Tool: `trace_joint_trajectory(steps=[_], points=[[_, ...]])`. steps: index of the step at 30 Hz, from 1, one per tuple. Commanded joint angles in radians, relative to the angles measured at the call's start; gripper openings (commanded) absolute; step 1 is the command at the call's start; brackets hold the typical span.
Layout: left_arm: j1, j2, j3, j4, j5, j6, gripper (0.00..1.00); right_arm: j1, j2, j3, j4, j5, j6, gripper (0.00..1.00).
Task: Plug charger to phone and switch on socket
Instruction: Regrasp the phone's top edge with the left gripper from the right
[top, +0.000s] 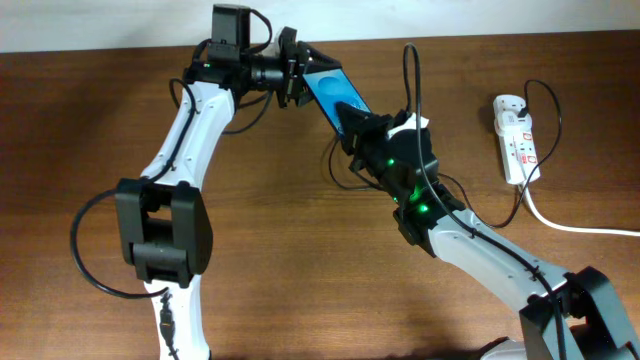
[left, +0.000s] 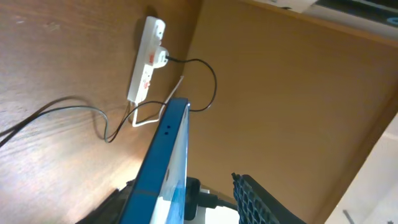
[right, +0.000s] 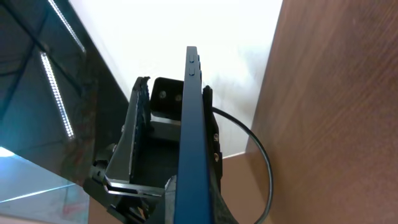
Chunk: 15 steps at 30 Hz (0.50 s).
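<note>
Above the far middle of the table (top: 300, 250), the phone (top: 335, 95) hangs clear of the wood. It is tilted, with its blue screen facing up and its length running slantwise between the two arms. At its upper end sits the left tool (top: 300, 80). The right wrist view shows its fingers on either side of the thin edge, still wider apart than the phone's thickness and not yet gripping it. At the lower end is the right tool (top: 365, 128), whose black fingers cover that end from above. They are closed on the phone.

The charger (left: 214, 84) leaves a plug seated in the socket (top: 518, 140) at the right of the table, loops, and trails over the wood toward the arms. Its free tip is not visible in any view. The socket lies flat, well apart from the phone.

I judge the step in hand to be the passing of the phone from the right tool to the left: the phone is offered up and the right tool is at the port end. The next move calls for the left tool to close on the phone and the right to let go. The charger's tip must then be pushed along the phone's length while the left tool braces against the push. Switching the socket on comes after, and suits the right arm, which is nearer to it.
</note>
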Motion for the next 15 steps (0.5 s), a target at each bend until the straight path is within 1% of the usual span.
trace_joint_trajectory(steps=[1, 3, 7, 9, 10, 12, 15], points=[[-0.05, 0.007, 0.013, 0.055, 0.023, -0.061, 0.45, 0.048, -0.011, 0.008, -0.013, -0.091, -0.01, 0.04], [-0.063, 0.007, 0.013, 0.061, 0.006, -0.073, 0.45, 0.048, -0.011, 0.008, -0.013, -0.091, -0.01, 0.04], [-0.08, 0.007, 0.013, 0.069, 0.0, -0.073, 0.33, 0.048, -0.009, 0.008, -0.014, -0.085, -0.01, 0.04], [-0.088, 0.007, 0.013, 0.069, -0.005, -0.073, 0.32, 0.048, -0.009, 0.008, -0.014, -0.081, -0.011, 0.04], [-0.092, 0.007, 0.013, 0.069, -0.008, -0.073, 0.29, 0.048, -0.009, 0.008, -0.014, -0.08, -0.011, 0.04], [-0.096, 0.007, 0.013, 0.069, -0.018, -0.073, 0.26, 0.048, -0.009, 0.008, -0.021, -0.076, -0.011, 0.04], [-0.096, 0.007, 0.013, 0.069, -0.024, -0.073, 0.17, 0.048, -0.009, 0.008, -0.03, -0.072, -0.011, 0.04]])
